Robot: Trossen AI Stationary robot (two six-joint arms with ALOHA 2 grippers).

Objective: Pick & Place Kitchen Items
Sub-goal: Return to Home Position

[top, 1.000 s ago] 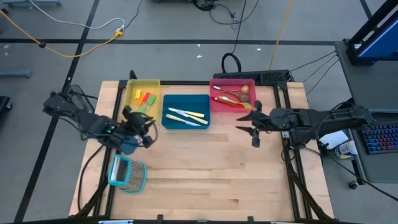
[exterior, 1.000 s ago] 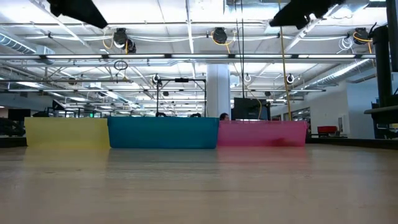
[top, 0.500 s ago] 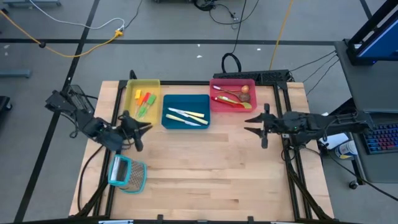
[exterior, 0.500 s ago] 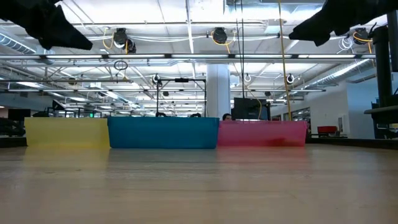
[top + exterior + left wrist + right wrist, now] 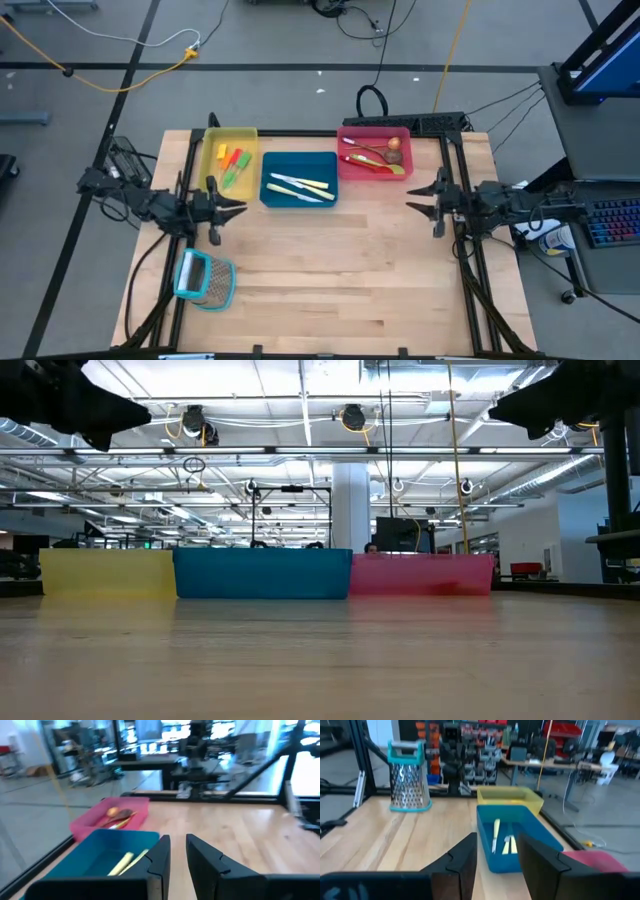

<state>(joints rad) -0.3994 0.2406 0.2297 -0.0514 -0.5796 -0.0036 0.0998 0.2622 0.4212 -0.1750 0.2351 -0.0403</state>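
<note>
The kitchen items lie in three trays at the table's far side. Small spatulas (image 5: 230, 160) are in the yellow tray (image 5: 247, 140), cream-handled knives (image 5: 300, 187) in the blue tray (image 5: 275, 165), and spoons (image 5: 375, 155) in the red tray (image 5: 345, 170). My left gripper (image 5: 243, 207) hovers over the table's left part, level and pointing right, near the blue tray's left end. Its fingers (image 5: 160, 852) stand slightly apart with nothing between them. My right gripper (image 5: 410, 205) hovers over the right part, pointing left, open and empty (image 5: 497, 845).
A light-blue-framed grater (image 5: 205, 278) stands upright near the left front corner. Bare wooden tabletop (image 5: 330, 270) stretches between the two arms and toward the near edge. Black frame rails (image 5: 470, 280) run along the table's sides.
My left gripper has sunk and tipped up from a downward slant to level, drawing back a little toward the left edge. My right gripper has drawn back toward the right edge and sunk a little. Neither has changed its opening. The trays and items have not moved.
</note>
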